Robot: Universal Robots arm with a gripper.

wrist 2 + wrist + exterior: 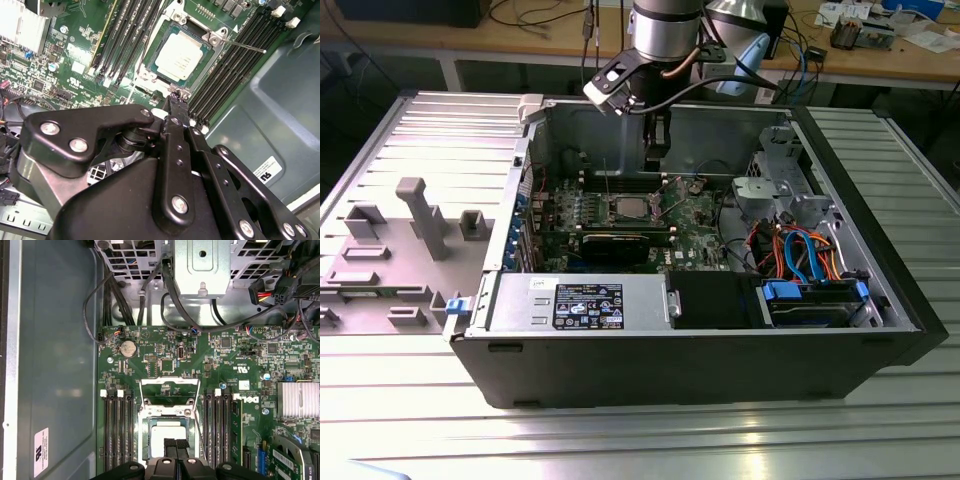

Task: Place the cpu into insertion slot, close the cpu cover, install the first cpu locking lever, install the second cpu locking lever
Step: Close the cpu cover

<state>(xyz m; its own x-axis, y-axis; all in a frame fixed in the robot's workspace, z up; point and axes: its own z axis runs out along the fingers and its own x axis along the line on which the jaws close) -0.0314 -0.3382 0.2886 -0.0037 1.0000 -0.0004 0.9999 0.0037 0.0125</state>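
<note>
1. Gripper (176, 442): black, two-fingered, on a linkage frame. It reaches down into the case. The jaws are pressed together with no gap and grip nothing. In the second wrist view the tips (175, 97) hang at the near edge of the socket; whether they touch it cannot be told.
2. Cpu (179, 56): small flat square chip with a dull silver-grey top and a green border. It lies seated flat in the socket, and the exterior view shows it (632, 207) on the board just below the gripper (658, 160).
3. Insertion slot (149, 75): square socket with a silver metal rim, set in the green circuit board between two banks of long black memory slots (117, 425).
4. Cpu cover (169, 390): thin silver frame plate with a large square window. It is swung open on the socket's near side, by the gripper, and is not over the chip.
5. Locking lever (245, 46): thin silver rod, unlatched, angled out over the memory slots.
6. Heat sink (298, 400): silver, finned, well apart from the socket.
7. Computer case (700, 370): black, lying open on a ribbed metal table (420, 130).
</note>
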